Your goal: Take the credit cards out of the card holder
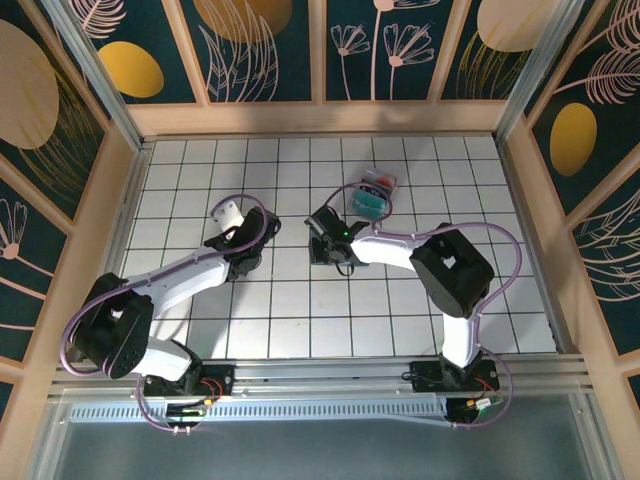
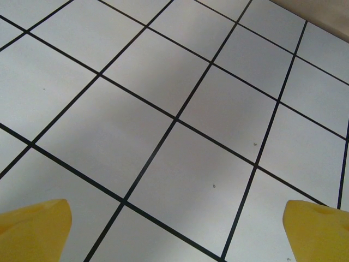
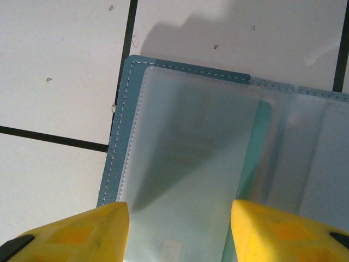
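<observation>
Right gripper (image 3: pixel 177 234): yellow fingers (image 3: pixel 82 232) parted to a moderate gap, clamped on nothing, poised just above the card holder (image 3: pixel 121 142), one tip to each side of a clear pocket (image 3: pixel 185 158). Left gripper (image 2: pixel 174 240): spread wide, holding nothing, hanging over bare table (image 2: pixel 163 82) left of centre.

Card holder lying opened flat around the middle of the table, somewhat nearer the far edge than the near one, directly beneath the right gripper. Stitched slate-blue border along its left side, frosted plastic pockets across both panels, fold apparently towards the right of the wrist view. Pale teal strip (image 3: pixel 265 131) beside the pocket's inner edge, perhaps the edge of one of the credit cards, perhaps lining: cannot tell. Clear tray (image 1: pixel 375 190) with red and teal contents apart from it, closer to the far edge.

Handling, as a judgement: holder light and limp, likely to slide on the smooth tiles or lift along with a card, so worth pinning one panel with the left gripper. Cards thin, stiff and slick, snug in filmy plastic, with little to bite on from above. Best hold probably an exposed edge at the pocket mouth, pinched across the thickness and drawn out parallel to the panel, not upward. Risk of nipping the sleeve together with the card.
</observation>
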Motion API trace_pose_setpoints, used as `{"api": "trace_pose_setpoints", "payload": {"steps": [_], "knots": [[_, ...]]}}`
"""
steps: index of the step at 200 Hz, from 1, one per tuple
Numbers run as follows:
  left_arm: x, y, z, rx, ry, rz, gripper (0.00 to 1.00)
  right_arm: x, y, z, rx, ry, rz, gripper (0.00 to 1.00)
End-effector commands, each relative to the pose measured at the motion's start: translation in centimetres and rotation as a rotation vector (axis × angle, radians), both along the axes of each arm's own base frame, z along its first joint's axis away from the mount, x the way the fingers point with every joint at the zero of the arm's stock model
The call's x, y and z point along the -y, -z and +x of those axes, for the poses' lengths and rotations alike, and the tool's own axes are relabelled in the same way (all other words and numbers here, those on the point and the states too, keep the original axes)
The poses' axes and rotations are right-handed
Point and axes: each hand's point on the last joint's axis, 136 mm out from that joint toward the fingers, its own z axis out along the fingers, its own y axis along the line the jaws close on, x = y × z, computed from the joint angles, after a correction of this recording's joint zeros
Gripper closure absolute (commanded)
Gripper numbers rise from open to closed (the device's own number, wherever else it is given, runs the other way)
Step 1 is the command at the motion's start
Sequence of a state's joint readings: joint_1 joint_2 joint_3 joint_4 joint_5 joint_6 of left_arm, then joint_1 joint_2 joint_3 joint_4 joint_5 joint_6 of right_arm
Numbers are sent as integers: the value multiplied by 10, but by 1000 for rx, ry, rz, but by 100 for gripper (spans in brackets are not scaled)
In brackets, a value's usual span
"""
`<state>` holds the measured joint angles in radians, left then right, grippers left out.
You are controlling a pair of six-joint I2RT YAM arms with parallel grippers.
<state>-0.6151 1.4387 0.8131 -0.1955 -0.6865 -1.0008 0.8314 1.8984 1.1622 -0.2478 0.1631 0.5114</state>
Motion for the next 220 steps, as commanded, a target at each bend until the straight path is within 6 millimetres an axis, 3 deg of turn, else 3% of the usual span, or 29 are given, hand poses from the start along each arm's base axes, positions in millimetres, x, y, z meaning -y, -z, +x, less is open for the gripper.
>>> {"api": "trace_pose_setpoints", "payload": {"steps": [1,72,128,163,189,220], "knots": [[-7,6,-3,-15,-29,20,1,-1,2,-1,-16,4,-19,46],[-2,9,-1,-38,-9,26,1,13,29,-20,-100,-14,-76,45],[1,3,2,-28,15,35,1,20,39,-25,-122,-39,-128,63],[3,0,3,-29,43,53,1,18,28,-18,-86,-41,-130,81],[14,-4,6,-18,116,31,1,14,8,-12,-35,-44,-90,84],[37,-10,9,24,214,-37,1,1,-5,-20,-36,-75,22,84]]}}
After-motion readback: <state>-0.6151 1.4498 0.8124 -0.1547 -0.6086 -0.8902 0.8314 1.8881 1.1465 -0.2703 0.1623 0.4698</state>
